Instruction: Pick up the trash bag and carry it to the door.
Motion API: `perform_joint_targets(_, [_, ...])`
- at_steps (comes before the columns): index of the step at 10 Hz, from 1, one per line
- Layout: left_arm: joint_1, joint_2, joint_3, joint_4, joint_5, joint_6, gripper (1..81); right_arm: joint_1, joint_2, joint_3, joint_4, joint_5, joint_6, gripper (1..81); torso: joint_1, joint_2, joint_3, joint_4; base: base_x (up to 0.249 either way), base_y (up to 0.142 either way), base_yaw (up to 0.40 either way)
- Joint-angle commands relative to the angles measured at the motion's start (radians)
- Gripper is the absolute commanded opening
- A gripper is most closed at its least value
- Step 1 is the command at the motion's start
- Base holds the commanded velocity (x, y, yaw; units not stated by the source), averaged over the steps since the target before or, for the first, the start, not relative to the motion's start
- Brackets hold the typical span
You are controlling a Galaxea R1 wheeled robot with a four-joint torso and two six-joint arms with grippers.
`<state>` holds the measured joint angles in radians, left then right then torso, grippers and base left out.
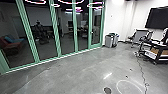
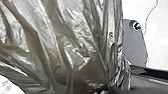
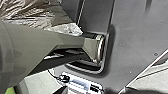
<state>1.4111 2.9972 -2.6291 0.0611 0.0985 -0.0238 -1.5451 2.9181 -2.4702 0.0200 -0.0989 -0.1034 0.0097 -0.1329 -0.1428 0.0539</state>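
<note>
Because carrying is presumably calling for a steady load, the trash bag (image 2: 75,45) is bulging close to the left gripper; whether either gripper is holding it or is standing wide or narrow, I cannot tell.

Trash bag (image 2: 82,37) thin glossy plastic film, crinkled all over; floor (image 1: 75,72) smooth, hard-looking, with a sheen; glass panels (image 1: 82,37) smooth, reflective; green frames (image 1: 56,32) smooth, painted-looking; wall (image 1: 116,26) matt, smooth.
</note>
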Motion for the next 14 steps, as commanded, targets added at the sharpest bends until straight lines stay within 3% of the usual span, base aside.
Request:
perform_joint_targets(1, [-0.06,0.0,0.004,0.008,0.055,0.007,1.0,0.052,-0.003,0.008,-0.005,-0.058,-0.001,81.1,0.0,0.0,0.0,0.0,0.112,0.0,0.0])
perform_joint_targets(14, [-0.06,0.002,0.004,0.006,0.055,0.005,1.0,0.05,0.002,0.007,-0.005,-0.058,-0.001,81.1,0.0,0.0,0.0,0.0,0.137,0.0,0.0])
